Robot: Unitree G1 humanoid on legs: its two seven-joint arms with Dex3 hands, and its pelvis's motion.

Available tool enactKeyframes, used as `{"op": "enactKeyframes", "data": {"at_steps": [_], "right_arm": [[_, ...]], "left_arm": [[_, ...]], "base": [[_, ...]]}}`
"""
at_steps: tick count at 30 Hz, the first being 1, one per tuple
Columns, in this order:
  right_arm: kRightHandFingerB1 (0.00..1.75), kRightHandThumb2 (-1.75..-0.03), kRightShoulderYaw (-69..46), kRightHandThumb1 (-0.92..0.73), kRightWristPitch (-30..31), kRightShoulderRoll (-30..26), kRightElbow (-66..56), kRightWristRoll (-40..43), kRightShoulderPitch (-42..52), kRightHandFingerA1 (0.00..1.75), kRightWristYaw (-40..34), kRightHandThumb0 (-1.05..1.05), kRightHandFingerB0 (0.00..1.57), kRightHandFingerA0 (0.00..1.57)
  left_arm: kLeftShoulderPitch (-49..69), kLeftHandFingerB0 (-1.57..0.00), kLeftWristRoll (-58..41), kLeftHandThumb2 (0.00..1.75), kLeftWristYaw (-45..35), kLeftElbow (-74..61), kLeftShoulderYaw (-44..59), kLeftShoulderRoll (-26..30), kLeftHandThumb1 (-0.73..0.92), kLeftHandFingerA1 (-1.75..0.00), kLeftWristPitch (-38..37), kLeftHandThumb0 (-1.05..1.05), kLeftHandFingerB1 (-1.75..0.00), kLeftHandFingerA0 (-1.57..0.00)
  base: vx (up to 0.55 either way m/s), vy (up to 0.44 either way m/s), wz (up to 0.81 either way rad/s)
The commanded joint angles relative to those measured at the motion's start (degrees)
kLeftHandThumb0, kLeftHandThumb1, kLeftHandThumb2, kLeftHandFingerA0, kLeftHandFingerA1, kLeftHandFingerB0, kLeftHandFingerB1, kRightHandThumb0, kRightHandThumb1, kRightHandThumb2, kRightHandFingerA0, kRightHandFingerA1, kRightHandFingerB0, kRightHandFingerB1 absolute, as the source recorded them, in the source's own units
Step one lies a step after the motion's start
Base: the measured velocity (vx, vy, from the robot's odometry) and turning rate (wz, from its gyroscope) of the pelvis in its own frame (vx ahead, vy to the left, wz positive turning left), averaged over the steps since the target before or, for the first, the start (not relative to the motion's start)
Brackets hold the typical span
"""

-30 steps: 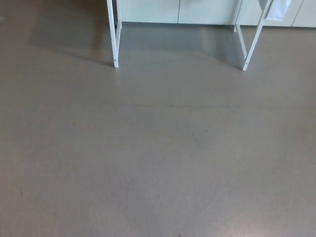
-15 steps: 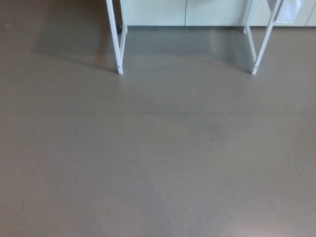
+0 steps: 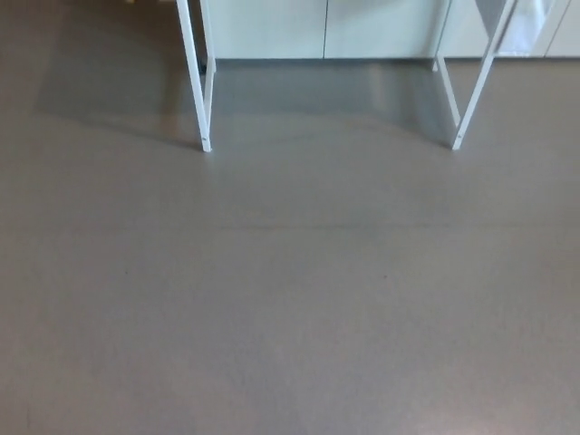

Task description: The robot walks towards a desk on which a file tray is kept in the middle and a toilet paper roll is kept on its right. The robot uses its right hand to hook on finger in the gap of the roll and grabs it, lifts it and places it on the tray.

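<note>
Only the lower part of the desk shows in the head view: its white left leg [image 3: 196, 82] and white right leg [image 3: 473, 86] stand on the grey floor near the top of the picture. The desk top, the file tray and the toilet paper roll lie above the picture's edge and are hidden. Neither of my hands nor any arm shows.
Grey floor [image 3: 290, 290] fills most of the view. Pale cabinet fronts [image 3: 317, 27] run along the back behind the desk legs. A white cloth-like thing [image 3: 526, 23] hangs at the top right by the right leg.
The whole picture has shifted: the desk legs now sit lower and slightly further left, so the camera has moved closer to the desk. Nothing else has changed.
</note>
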Motion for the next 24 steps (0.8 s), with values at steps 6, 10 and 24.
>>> {"op": "enactKeyframes", "data": {"at_steps": [6, 10, 24], "right_arm": [[0.3, -0.88, 2.3, -0.49, -0.7, -1.9, -0.5, -1.5, -0.9, 0.33, -0.5, -0.78, 0.06, 0.02], [0.22, -0.8, 0.5, -0.45, -1.7, -1.3, 2.2, 0.5, -1.2, 0.27, 0.6, -0.64, 0.0, 0.0], [0.38, -0.84, -0.7, -0.48, 0.6, -1.4, -5.6, 0.0, 2.1, 0.34, -1.7, -0.74, 0.11, 0.02]], "left_arm": [[0.3, -0.39, -0.4, 0.63, -0.1, 0.7, -0.2, 0.4, 0.8, -0.71, -1.9, -0.72, -0.63, -0.33], [-0.5, -0.33, -1.5, 0.63, 0.4, 1.2, 0.9, 0.1, 0.77, -0.7, 0.1, -0.72, -0.62, -0.31], [-1.1, -0.36, -1.2, 0.63, -0.2, 0.1, 0.2, 1.0, 0.79, -0.68, -0.1, -0.71, -0.61, -0.33]], "base": [[0.14, -0.016, 0.06], [0.12, -0.158, 0.13], [0.08, -0.044, -0.05]]}}
